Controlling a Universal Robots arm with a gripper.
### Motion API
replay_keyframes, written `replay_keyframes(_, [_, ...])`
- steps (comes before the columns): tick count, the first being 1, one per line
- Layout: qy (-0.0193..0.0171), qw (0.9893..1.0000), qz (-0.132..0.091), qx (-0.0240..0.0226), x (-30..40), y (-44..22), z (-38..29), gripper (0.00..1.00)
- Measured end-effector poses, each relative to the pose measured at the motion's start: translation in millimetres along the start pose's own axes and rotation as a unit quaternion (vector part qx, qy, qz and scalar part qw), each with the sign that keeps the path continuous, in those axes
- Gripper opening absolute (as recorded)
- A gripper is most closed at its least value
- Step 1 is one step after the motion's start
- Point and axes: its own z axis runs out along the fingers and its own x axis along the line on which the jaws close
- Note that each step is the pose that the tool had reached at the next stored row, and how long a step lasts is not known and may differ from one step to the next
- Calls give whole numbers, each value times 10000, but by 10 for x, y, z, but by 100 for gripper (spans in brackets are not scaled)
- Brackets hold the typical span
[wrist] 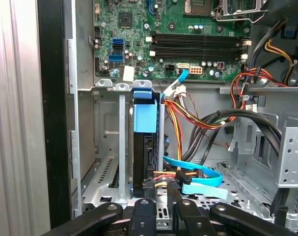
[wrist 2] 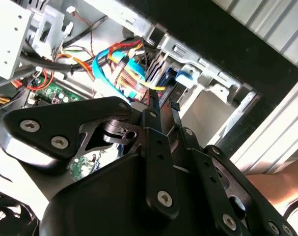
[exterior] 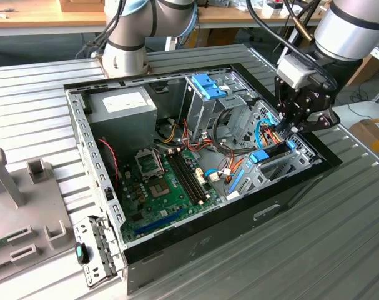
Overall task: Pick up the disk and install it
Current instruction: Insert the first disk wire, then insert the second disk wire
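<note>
Exterior view: your gripper [exterior: 288,128] hangs low over the open computer case [exterior: 289,203], at the corner toward the exterior view's right, just above the drive bay. The disk [exterior: 271,151] sits edge-up in that bay, its blue tab showing below the gripper; whether it is fully seated you cannot tell from here. Tall silver cage [exterior: 205,103] with blue clips stands well apart toward the middle of the case; motherboard [exterior: 167,184] lies on the case floor, power supply [exterior: 123,109] at the far wall. The case rests on a ribbed metal surface [exterior: 339,237]. Second wrist view: gripper [wrist 2: 163,105] fingers [wrist 2: 152,115] reach down close together, tips at the bundle of orange, yellow and blue cables [wrist 2: 124,69] beside the bay wall; you cannot tell whether they pinch anything. First wrist view: the disk [wrist: 145,147] stands upright in a slot of the grey bay, blue end tab [wrist: 145,115] toward the motherboard [wrist: 178,29], with the gripper [wrist: 160,186] at its near end. Fingers [wrist: 145,196] nearly together, tips at or touching the disk's edge; grip not confirmable. A flat blue cable [wrist: 198,177] curves just beside the gripper.
</note>
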Motion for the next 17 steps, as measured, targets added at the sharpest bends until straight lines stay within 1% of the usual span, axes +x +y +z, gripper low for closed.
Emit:
replay_keyframes(1, [-1, 10000, 0, 5, 0, 63, -6, 24])
replay_keyframes(3, [-1, 10000, 0, 8, -1, 115, -12, 24])
replay_keyframes(7, [-1, 10000, 0, 8, -1, 121, -15, 24])
replay_keyframes(11, [-1, 10000, 0, 8, -1, 117, -52, 24])
replay_keyframes(17, [0, 10000, 2, 8, -1, 117, -53, 24])
